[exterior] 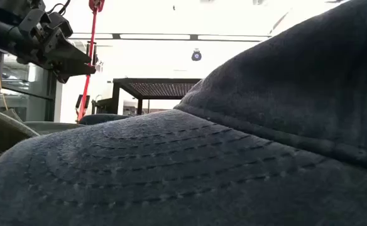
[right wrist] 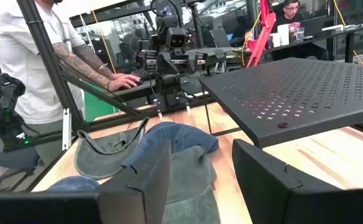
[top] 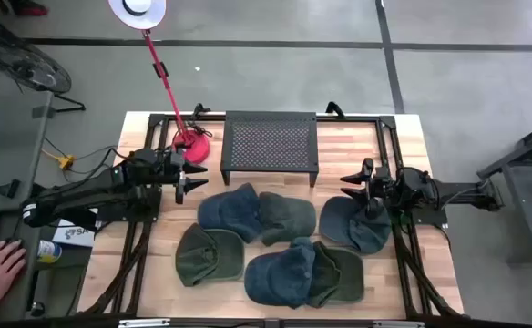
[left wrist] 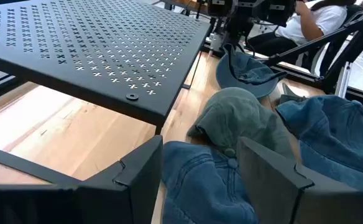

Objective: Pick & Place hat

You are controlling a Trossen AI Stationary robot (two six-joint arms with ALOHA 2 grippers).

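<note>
Both the left gripper [top: 183, 179] and right gripper [top: 355, 185] hover open beside the hats [top: 252, 215].

Hats [top: 275, 244] are crowding the worktop [top: 403, 137] centre; the perforated rack [top: 271, 141] is blocking the rear, leaving side strips passable.

A black perforated shelf [left wrist: 101, 53] fills the upper left, while the left gripper [left wrist: 200, 177], fingers apart and empty, frames a blue cap [left wrist: 197, 186] below a green cap [left wrist: 243, 118] at center.
</note>
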